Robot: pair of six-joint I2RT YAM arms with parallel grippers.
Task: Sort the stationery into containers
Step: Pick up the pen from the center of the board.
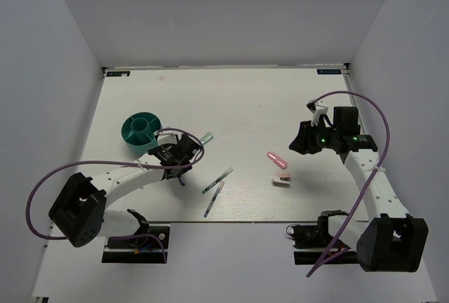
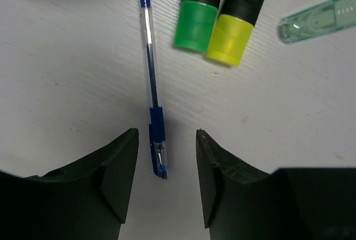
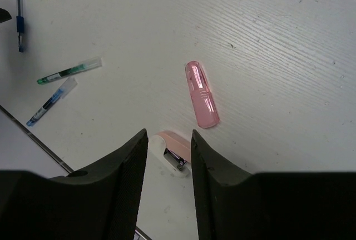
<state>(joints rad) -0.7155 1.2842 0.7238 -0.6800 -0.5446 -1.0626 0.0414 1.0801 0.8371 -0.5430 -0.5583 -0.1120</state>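
left wrist shows the left gripper (image 2: pixel 165 139) spread wide astride the pen (image 2: pixel 151 79) at its tip end; holder (image 1: pixel 130 139) at its ten o'clock. pinched so near its end, the pen may pivot and slip. right gripper (image 3: pixel 169 135) released too.

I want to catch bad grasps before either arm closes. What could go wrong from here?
1. The left gripper is open around one end of the thin blue pen, which lies flat; closing may skid off it or pinch only that end.
2. The green-capped marker and yellow-capped marker lie close to that pen and may get nudged.
3. The right gripper is part open, high above the table and not over the pink-and-white block; the round pink marker beside it might roll if bumped.
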